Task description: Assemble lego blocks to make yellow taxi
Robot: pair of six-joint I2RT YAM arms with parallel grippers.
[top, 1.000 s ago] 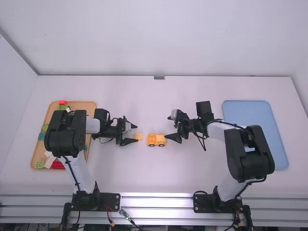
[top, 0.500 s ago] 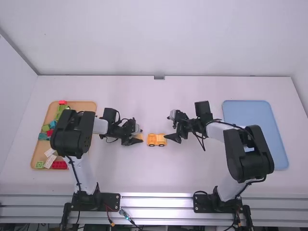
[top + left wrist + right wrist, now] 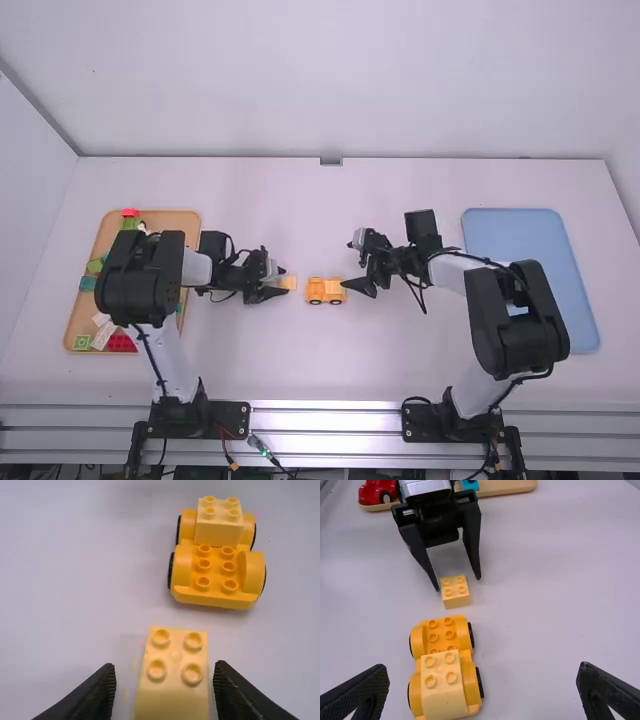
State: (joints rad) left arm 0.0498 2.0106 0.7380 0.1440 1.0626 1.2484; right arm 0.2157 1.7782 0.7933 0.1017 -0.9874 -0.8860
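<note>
High view: the left gripper (image 3: 286,281) is a little lower than it was half a second ago, and its fingers have closed in on the loose block (image 3: 290,283). The car (image 3: 325,290) has not moved; it lies between the two grippers, near the lower fingertip of the right gripper (image 3: 348,264), which also stays put. There is one wooden tray (image 3: 175,222) behind the left fingers and one blue tray (image 3: 515,235) well behind the right ones.

Left wrist view: the left gripper (image 3: 164,669) is spread, one finger on each side of the single loose block, with a gap at both. Beyond the fingertips is the one car, carrying one top block (image 3: 219,527); four studs show on each block, six on the car.

Right wrist view: the right gripper (image 3: 483,669) is wide apart and grasps nothing. The car, four wheels showing, is between its fingers, clear of both. Farther off, one red car (image 3: 376,492) is behind the left fingers.
</note>
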